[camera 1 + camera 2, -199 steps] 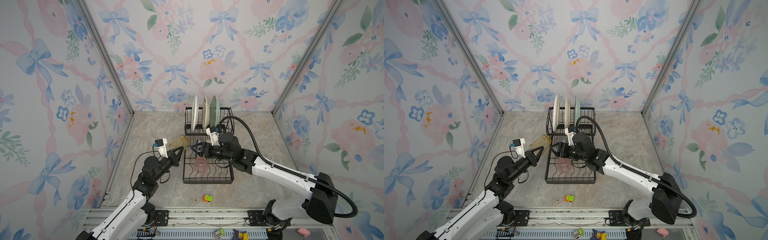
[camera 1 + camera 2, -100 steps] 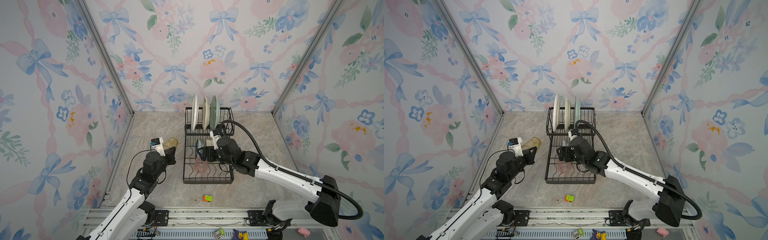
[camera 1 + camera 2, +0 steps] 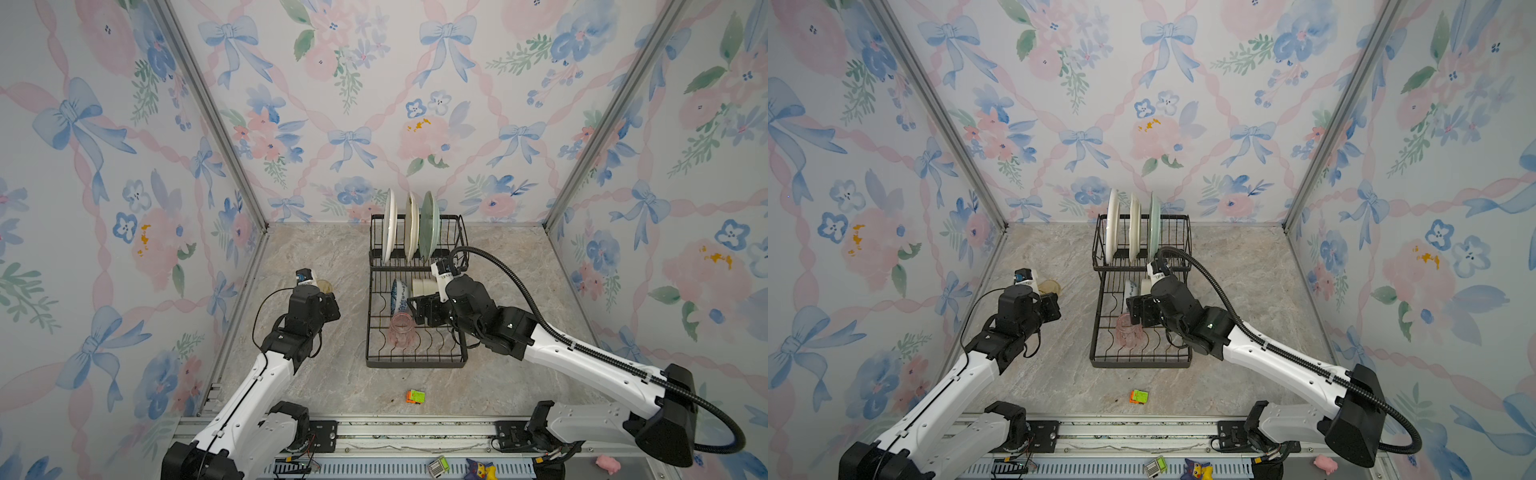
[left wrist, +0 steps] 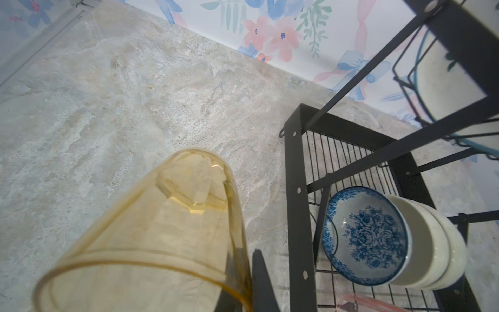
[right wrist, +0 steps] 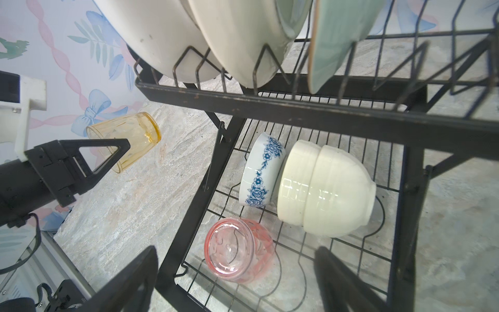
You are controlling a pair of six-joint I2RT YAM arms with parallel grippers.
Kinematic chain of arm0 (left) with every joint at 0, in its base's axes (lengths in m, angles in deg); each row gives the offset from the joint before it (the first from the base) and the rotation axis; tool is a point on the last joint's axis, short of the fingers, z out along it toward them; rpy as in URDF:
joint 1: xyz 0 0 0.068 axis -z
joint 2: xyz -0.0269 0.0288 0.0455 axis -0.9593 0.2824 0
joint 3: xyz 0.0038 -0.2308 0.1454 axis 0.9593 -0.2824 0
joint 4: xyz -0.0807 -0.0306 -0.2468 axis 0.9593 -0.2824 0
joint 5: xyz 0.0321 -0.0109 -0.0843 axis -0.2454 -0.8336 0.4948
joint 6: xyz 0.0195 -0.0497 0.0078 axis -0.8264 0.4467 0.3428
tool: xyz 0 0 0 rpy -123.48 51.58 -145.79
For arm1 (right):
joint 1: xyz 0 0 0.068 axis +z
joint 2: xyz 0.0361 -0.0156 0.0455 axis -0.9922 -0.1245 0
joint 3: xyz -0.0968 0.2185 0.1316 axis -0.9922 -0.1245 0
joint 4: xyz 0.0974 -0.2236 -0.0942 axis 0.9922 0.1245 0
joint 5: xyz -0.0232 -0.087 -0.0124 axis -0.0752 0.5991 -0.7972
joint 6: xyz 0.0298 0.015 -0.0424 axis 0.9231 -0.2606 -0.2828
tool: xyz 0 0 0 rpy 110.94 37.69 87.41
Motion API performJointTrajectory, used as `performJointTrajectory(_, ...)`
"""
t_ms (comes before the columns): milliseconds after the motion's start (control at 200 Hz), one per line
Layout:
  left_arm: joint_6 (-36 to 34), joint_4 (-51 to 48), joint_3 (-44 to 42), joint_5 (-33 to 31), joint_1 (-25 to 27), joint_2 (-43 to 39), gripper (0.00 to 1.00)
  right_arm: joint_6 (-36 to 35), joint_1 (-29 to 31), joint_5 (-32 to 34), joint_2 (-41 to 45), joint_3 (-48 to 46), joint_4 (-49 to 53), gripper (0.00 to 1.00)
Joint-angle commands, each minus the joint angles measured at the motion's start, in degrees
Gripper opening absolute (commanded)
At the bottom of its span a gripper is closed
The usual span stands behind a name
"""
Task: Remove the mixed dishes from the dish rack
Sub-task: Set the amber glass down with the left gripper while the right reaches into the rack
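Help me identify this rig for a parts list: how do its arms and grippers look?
The left arm and right arm have white links and black joints. The left gripper and right gripper are black with triangular open-frame fingers. A black corrugated hose loops along the right arm; a thin black cable loops off the left.

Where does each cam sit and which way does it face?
Top views: high in front, facing down and back at the dish rack; left arm and right arm show.
Left wrist: behind the amber glass in its grip, facing the blue bowl; one finger shows.
Right wrist: over the rack, facing pink glass and white bowl; both fingers show.
Shared: blue bowl in both wrist views.
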Motion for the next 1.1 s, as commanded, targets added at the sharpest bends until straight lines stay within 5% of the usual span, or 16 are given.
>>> performJointTrajectory(0,-3.34,-2.27,3.26,-1.78,-1.00,3.23,0.00,-1.16,-1.05,0.16,2.14,-1.71,1.89,0.92)
performJointTrajectory(425,-7.94,-8.49,13.45,-0.29,-4.88,22.87,0.01,-2.37,-2.22,-3.08,1.31,-1.04,4.12,0.92)
performJointTrajectory(1095,-11.39,-11.82,24.22,2.15,-8.15,33.66,0.05,-2.73,-5.35,-9.46,-2.58,1.49,5.47,0.92)
